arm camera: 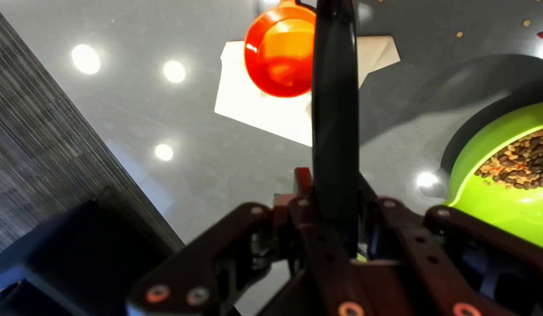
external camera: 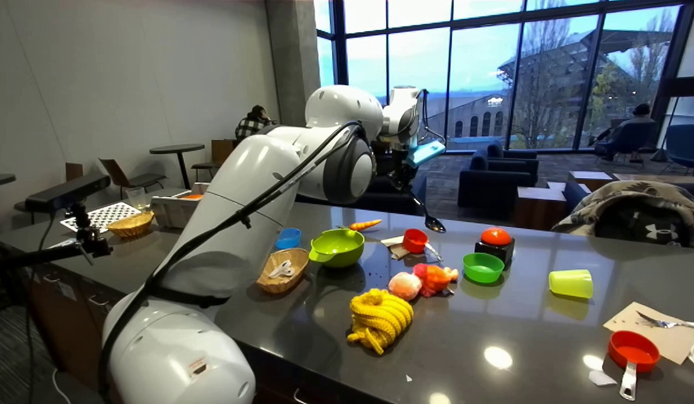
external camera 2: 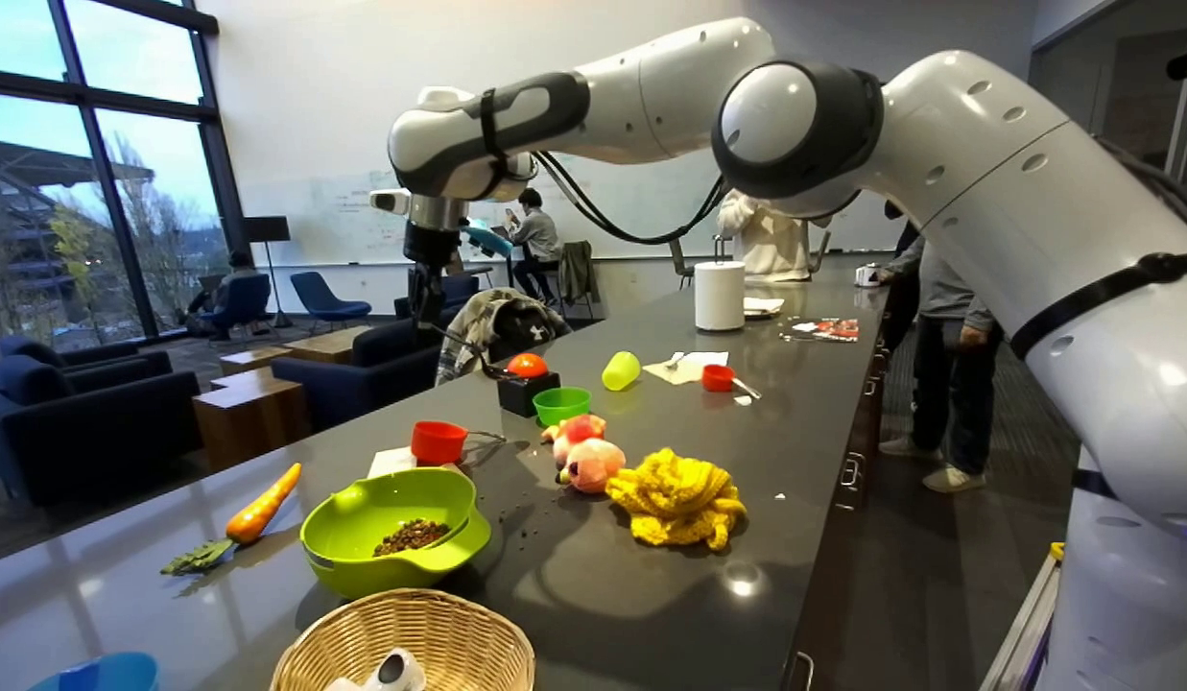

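My gripper (external camera: 403,184) is shut on the handle of a black spoon (external camera: 435,224) above the counter. The gripper also shows in an exterior view (external camera 2: 425,309). In the wrist view the black spoon (arm camera: 336,114) runs up from between the fingers (arm camera: 330,193), and its bowl is out of frame. A red measuring cup (external camera: 415,241) sits on a folded napkin (arm camera: 262,114) below; the cup also shows in the wrist view (arm camera: 278,57). A green bowl (external camera 2: 363,571) holding brown grains stands beside it, and its edge shows in the wrist view (arm camera: 482,215).
A red button on a black box (external camera: 495,238) stands near a green cup (external camera: 483,267). Nearby lie a plush toy (external camera: 431,279), yellow knit cloth (external camera: 380,320), carrot (external camera 2: 262,504) and wicker basket (external camera 2: 305,657). Further off are a yellow cup (external camera: 571,283) and red pan (external camera: 633,348).
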You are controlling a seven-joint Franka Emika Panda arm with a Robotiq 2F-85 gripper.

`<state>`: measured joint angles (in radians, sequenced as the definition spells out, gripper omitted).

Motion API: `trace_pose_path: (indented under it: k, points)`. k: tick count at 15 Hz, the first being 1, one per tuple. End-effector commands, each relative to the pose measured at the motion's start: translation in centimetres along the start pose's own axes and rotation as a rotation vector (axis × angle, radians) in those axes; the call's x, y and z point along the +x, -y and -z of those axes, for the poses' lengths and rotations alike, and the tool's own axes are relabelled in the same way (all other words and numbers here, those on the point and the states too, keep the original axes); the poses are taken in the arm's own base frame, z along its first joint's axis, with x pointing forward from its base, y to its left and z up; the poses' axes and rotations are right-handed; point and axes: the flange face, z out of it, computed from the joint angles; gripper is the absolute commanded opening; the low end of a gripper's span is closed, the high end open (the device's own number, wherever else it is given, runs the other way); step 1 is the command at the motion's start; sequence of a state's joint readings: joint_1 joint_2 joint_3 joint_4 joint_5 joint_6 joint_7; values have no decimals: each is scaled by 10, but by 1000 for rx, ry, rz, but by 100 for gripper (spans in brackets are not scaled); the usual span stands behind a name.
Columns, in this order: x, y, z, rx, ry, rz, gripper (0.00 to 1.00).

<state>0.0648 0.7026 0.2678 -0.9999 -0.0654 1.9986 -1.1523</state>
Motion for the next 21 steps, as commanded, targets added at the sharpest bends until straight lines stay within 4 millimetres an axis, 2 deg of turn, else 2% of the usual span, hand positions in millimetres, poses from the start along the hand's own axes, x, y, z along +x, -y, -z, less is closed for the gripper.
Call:
trace_pose_path:
  k: [1, 3, 4, 8, 13, 21]
  points:
    - [-1, -1, 0, -1, -2, -2, 23]
    - [0, -1, 0, -1, -3, -2, 23]
    - [0, -1, 0, -1, -4, -1, 6]
    - [-1, -3, -14, -3, 40, -6, 6]
    - [-13, -11, -26, -6, 58, -28, 6]
    - [-40, -34, -30, -44, 58, -101, 6]
